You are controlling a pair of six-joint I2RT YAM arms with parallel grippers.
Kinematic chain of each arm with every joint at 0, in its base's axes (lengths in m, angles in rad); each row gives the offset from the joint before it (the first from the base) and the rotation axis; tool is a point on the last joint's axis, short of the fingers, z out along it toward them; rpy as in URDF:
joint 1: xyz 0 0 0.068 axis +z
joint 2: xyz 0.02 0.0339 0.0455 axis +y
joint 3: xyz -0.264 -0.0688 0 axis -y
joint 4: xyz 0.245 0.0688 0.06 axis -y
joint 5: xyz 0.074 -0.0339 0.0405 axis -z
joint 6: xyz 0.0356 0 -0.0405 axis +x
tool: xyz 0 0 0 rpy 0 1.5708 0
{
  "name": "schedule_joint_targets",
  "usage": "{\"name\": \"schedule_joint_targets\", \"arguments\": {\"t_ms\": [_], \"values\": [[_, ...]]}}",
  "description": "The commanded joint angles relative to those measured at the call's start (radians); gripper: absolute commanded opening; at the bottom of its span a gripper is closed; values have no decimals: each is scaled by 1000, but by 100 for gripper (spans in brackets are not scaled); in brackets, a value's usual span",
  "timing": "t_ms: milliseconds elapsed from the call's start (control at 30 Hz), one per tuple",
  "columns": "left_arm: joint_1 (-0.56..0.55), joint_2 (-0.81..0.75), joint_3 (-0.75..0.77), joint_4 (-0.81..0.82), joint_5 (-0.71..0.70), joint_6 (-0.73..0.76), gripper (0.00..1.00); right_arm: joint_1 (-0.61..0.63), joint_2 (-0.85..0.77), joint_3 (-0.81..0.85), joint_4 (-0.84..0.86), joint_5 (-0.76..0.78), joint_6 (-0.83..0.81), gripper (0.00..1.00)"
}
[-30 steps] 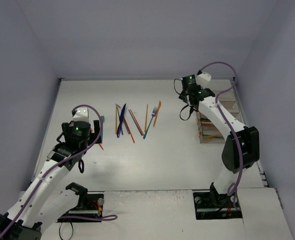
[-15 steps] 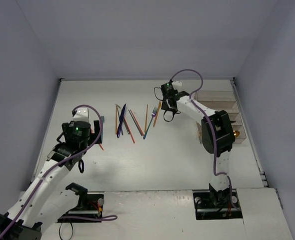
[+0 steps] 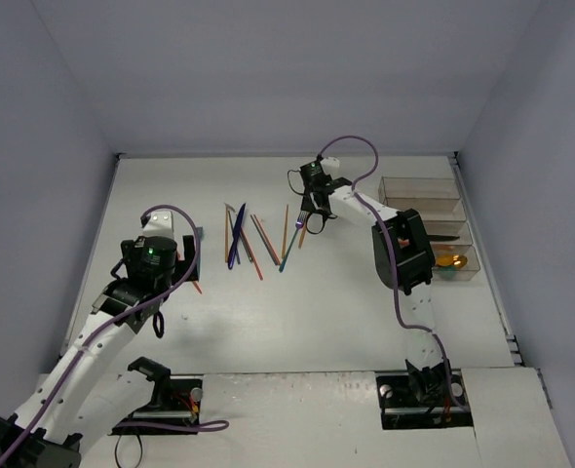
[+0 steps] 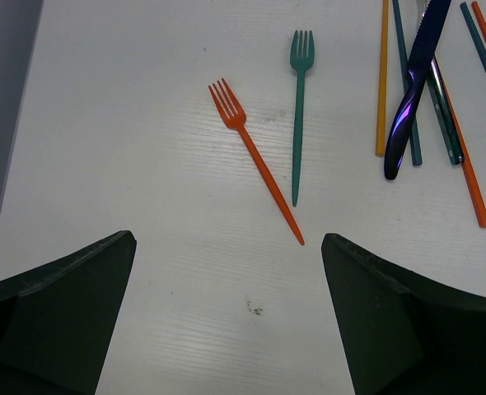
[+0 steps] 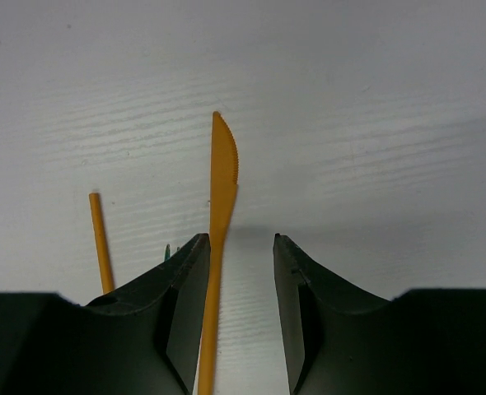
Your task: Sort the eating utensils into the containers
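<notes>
My right gripper (image 5: 235, 240) (image 3: 310, 216) hangs low over the right end of the loose eating utensils (image 3: 258, 237). It is open, and an orange knife (image 5: 222, 173) lies flat on the table between its jaws, close along the left finger (image 5: 181, 288). An orange chopstick (image 5: 100, 239) lies just left of it. My left gripper (image 4: 226, 240) (image 3: 192, 252) stands wide open above bare table, with an orange fork (image 4: 255, 160) and a teal fork (image 4: 298, 115) just ahead of it. The containers (image 3: 421, 181) sit at the far right, and a gold spoon (image 3: 453, 260) lies in the nearest one.
A navy knife (image 4: 412, 99) lies across teal and orange chopsticks (image 4: 382, 82) right of the forks. The right arm's elbow (image 3: 402, 249) overhangs the left side of the bins. Grey walls close in the white table (image 3: 297, 312) on three sides.
The right arm has swung left from over the bins to the utensil pile and come down over the orange knife. Its jaws have narrowed a little. The left arm has not moved.
</notes>
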Motion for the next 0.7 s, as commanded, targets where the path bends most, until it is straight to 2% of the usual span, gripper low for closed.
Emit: {"name": "schedule_joint_targets", "arguments": {"t_ms": [0, 667], "values": [[2, 8, 39, 33, -5, 12, 96, -2, 15, 56, 28, 4, 5, 34], [1, 12, 39, 34, 2, 12, 96, 42, 29, -1, 40, -64, -10, 34]]}}
